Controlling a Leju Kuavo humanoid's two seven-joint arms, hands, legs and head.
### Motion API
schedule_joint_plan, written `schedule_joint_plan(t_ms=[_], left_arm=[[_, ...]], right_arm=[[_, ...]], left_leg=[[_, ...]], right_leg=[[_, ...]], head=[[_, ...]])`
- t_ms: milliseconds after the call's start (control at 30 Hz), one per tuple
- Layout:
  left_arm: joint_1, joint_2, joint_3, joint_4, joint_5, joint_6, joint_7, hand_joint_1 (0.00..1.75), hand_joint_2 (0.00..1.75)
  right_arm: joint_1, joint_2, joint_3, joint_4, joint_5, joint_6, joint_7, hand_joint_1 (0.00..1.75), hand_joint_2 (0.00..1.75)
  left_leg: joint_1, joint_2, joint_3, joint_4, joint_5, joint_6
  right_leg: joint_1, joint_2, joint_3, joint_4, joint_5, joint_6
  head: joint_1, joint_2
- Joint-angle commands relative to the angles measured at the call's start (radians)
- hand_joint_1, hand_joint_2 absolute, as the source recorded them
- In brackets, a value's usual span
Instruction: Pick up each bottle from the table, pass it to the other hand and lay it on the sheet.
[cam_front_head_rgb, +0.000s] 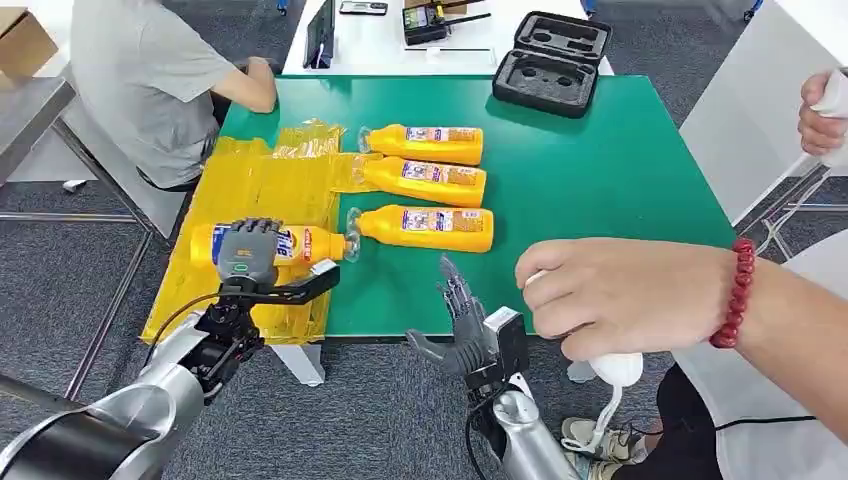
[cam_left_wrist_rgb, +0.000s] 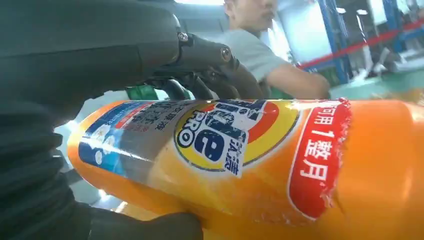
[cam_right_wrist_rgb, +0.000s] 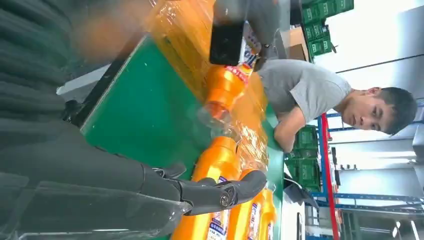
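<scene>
At the near edge of the green tabletop (cam_front_head_rgb: 600, 180) our right robot hand (cam_front_head_rgb: 462, 318) hovers with fingers spread, holding nothing. Our left robot hand (cam_front_head_rgb: 248, 252) grips a yellow bottle (cam_front_head_rgb: 300, 245) lying over the yellow sheet (cam_front_head_rgb: 260, 185) by the near left corner. Farther in, three more bottles (cam_front_head_rgb: 425, 228) lie side by side mid-tabletop, caps toward the sheet.

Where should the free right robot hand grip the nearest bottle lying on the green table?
Probably around the mid-body of the nearest bottle, coming from above at the table's near edge. It lies on its side across the right robot hand, clear cap toward the yellow sheet, with a gap to the next bottle.
</scene>
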Motion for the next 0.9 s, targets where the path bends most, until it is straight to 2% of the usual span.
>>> schedule_joint_plan(t_ms=[33, 367, 600, 667, 733, 767, 800, 833, 900], left_arm=[[-0.029, 0.006, 0.001, 0.076, -0.021, 0.053, -0.022, 0.0, 1.75], [-0.028, 0.009, -0.007, 0.075, -0.021, 0.05, -0.045, 0.0, 1.75], [-0.014, 0.024, -0.055, 0.078, -0.02, 0.052, -0.056, 0.0, 1.75], [-0.003, 0.012, -0.028, 0.046, -0.002, 0.143, -0.059, 0.0, 1.75], [0.014, -0.023, 0.022, -0.004, 0.056, 0.269, -0.146, 0.0, 1.75], [0.065, -0.06, 0.101, -0.124, 0.177, 0.27, -0.299, 0.0, 1.75], [0.112, -0.105, 0.155, -0.194, 0.332, 0.262, -0.503, 0.0, 1.75], [0.141, -0.122, 0.166, -0.241, 0.404, 0.241, -0.597, 0.0, 1.75], [0.181, -0.128, 0.154, -0.291, 0.401, 0.241, -0.592, 0.0, 1.75]], right_arm=[[-0.035, -0.003, -0.009, 0.07, 0.005, 0.005, 0.003, 0.0, 1.75], [-0.041, -0.004, -0.004, 0.078, 0.007, 0.005, 0.003, 0.0, 1.75], [-0.059, -0.002, 0.008, 0.101, 0.0, 0.004, 0.003, 0.0, 1.75], [-0.053, -0.004, 0.007, 0.098, -0.003, -0.007, 0.003, 0.0, 1.75], [-0.033, -0.011, 0.002, 0.075, -0.006, -0.022, 0.003, 0.0, 1.75], [-0.012, -0.016, -0.01, 0.043, -0.011, -0.035, 0.003, 0.0, 1.75], [0.009, -0.022, -0.023, 0.005, -0.015, -0.045, 0.003, 0.0, 1.75], [0.021, -0.025, -0.029, -0.023, -0.018, -0.047, 0.003, 0.0, 1.75], [0.029, -0.032, -0.031, -0.032, -0.019, -0.042, 0.003, 0.0, 1.75]], left_leg=[[0.001, 0.001, 0.003, 0.0, -0.001, -0.001], [0.001, 0.001, 0.002, 0.0, -0.001, -0.002], [0.001, 0.002, 0.002, 0.0, -0.001, -0.001], [0.002, 0.003, 0.004, 0.0, -0.002, -0.002], [0.002, 0.001, 0.004, 0.0, -0.002, -0.002], [0.001, -0.001, 0.002, 0.0, -0.001, -0.001], [0.002, -0.003, 0.003, 0.0, -0.001, -0.002], [0.001, -0.004, 0.002, 0.0, 0.0, -0.001], [-0.001, -0.005, 0.003, -0.001, -0.001, -0.001]], right_leg=[[0.001, 0.001, 0.003, -0.001, -0.001, -0.001], [0.001, 0.001, 0.002, 0.0, -0.001, -0.002], [0.001, 0.002, 0.002, 0.0, 0.0, -0.001], [0.002, 0.002, 0.003, -0.001, -0.001, -0.002], [0.002, 0.001, 0.004, -0.001, -0.001, -0.002], [0.001, -0.001, 0.003, -0.001, -0.001, -0.001], [0.002, -0.003, 0.005, -0.001, -0.002, -0.002], [0.001, -0.004, 0.003, -0.001, -0.001, -0.001], [-0.001, -0.005, 0.004, -0.001, -0.002, -0.001]], head=[[0.0, 0.0], [0.0, 0.0], [0.0, 0.0], [0.0, 0.0], [0.0, 0.0], [0.0, 0.0], [0.0, 0.0], [0.0, 0.0], [0.0, 0.0]])
